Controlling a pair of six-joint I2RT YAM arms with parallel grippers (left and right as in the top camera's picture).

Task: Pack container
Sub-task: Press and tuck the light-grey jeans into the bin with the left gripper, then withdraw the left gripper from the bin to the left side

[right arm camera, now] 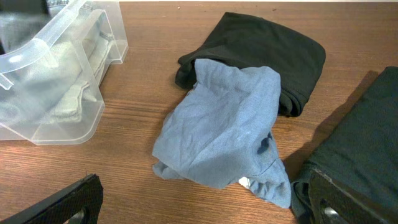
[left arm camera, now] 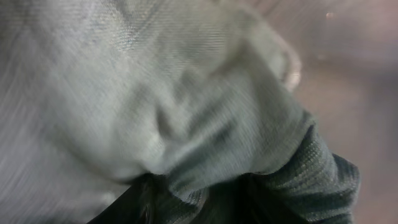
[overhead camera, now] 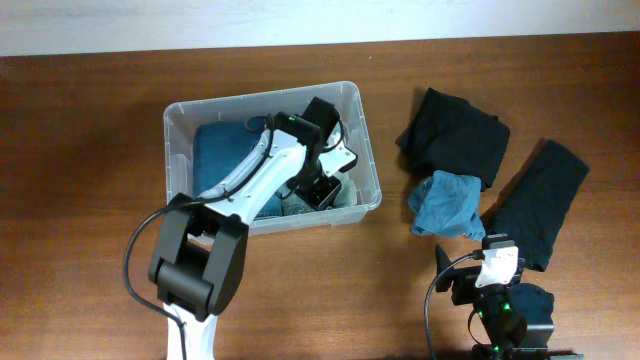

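Observation:
The clear plastic container (overhead camera: 260, 97) stands left of centre on the table; its near corner (right arm camera: 56, 81) shows in the right wrist view. My left gripper (overhead camera: 322, 190) reaches down into its right end. A pale grey-green garment (left arm camera: 155, 93) fills the left wrist view, and my left gripper (left arm camera: 196, 202) is part open around a bunched fold of it. The same garment (overhead camera: 296, 208) lies by the container's front wall, next to a teal cloth (overhead camera: 215, 150). My right gripper (right arm camera: 208, 211) stands open and holds nothing, low over the table just short of a crumpled blue garment (right arm camera: 224, 124).
A folded black garment (overhead camera: 455, 135) lies behind the blue garment (overhead camera: 447, 205), partly under it. Another black garment (overhead camera: 540, 200) stretches along the right side, close to my right gripper's (overhead camera: 495, 265) right finger. Bare wood separates the container from the blue garment.

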